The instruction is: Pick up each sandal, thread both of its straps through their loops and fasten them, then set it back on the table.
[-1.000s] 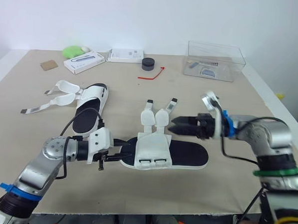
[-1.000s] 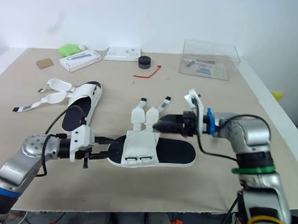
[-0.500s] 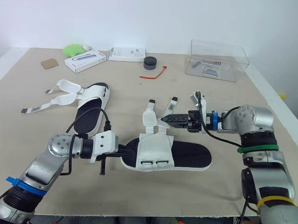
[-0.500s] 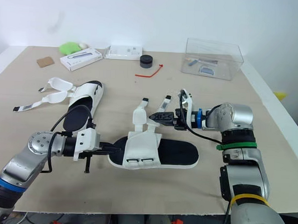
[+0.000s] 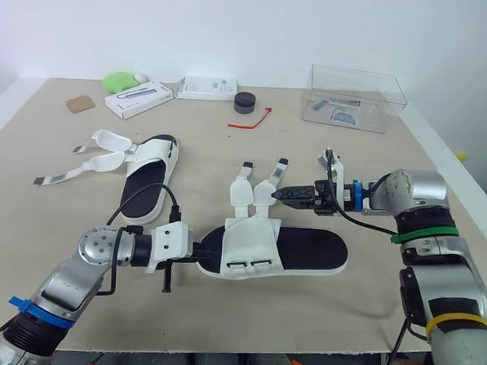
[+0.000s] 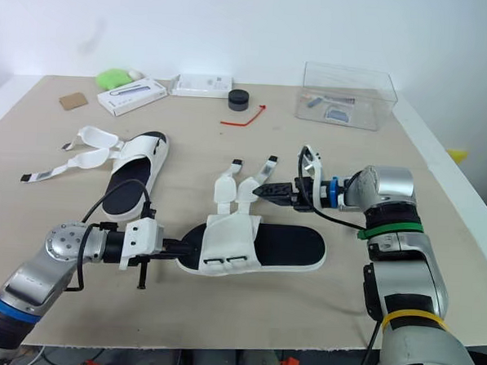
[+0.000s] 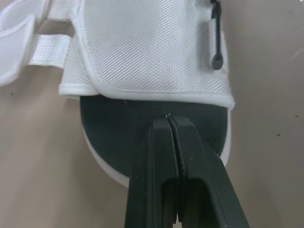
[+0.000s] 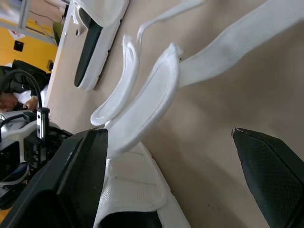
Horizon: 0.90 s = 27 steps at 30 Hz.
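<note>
The left gripper [image 7: 168, 118], fingers pressed together, rests its tips on the black footbed at one end of the near sandal [image 5: 305, 251], which lies flat on the tabletop [image 5: 220, 312]. Just beyond that sandal, the right gripper [image 5: 285, 193] is spread wide beside its two loose straps [image 5: 263, 192]. Farther left of it lies the second sandal [image 5: 146, 177], straps undone.

a plain white wall [image 5: 235, 27] stands behind the far edge of the table [image 5: 367, 312], and the light over everything is soft and even. the table is wide, with a tan top and a white border showing at its left and right sides. along its far edge sit a clear plastic box [image 5: 354, 98] at the right, a black puck [image 5: 244, 102] near the middle, and two white boxes [image 5: 137, 100] and a green lump [image 5: 118, 82] to the left.
</note>
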Motion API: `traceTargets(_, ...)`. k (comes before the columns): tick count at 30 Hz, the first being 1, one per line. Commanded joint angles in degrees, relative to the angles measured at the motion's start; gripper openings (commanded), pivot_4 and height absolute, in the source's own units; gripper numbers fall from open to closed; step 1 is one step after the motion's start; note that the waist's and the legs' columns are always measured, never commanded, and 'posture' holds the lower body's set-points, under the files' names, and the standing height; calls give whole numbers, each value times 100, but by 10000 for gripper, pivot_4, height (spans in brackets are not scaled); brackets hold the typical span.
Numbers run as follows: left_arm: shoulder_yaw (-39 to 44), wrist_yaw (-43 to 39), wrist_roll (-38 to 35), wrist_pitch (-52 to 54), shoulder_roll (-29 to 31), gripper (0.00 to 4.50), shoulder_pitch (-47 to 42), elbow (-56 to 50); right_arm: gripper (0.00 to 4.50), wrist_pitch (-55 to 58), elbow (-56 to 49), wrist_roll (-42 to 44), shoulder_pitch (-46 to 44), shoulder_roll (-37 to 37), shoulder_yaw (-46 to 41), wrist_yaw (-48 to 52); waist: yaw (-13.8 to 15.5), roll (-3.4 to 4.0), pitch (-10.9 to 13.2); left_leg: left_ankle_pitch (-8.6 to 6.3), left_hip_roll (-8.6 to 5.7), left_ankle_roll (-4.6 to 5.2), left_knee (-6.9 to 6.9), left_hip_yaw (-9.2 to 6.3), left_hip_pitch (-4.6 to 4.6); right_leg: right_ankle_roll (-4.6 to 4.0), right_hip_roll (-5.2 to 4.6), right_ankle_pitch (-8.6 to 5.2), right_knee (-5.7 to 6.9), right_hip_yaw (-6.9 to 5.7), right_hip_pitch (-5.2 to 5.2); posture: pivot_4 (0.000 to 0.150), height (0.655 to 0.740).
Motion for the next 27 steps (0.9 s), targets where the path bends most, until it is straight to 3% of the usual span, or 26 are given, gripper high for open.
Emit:
traceTargets(1, 27, 21, -8, 35, 31, 490, 8, -173, 45000, -93, 136, -37, -270, 180, -128, 57, -2, 0, 0, 0, 2, 0, 0, 0, 1, -1, 0, 0, 1, 1, 0, 1500, 7400)
traceTargets(17, -21, -48, 239, -329, 133, 490, 51, 48, 45000, -1589, 2533, -370, -1234, 1199, -1433, -1293, -18, 1, 1, 0, 6, -1, -1, 2, 2, -8, 0, 4, 3, 1, -1, 1500, 7400)
traceTargets(27, -59, -7, 300, -372, 76, 490, 42, 50, 45000, -2320, 3167, -552, -1526, 1398, -2030, -1754, -35, 2, 0, 0, 6, -1, -4, 3, 2, -8, -3, 4, 3, 2, -1, 1500, 7400)
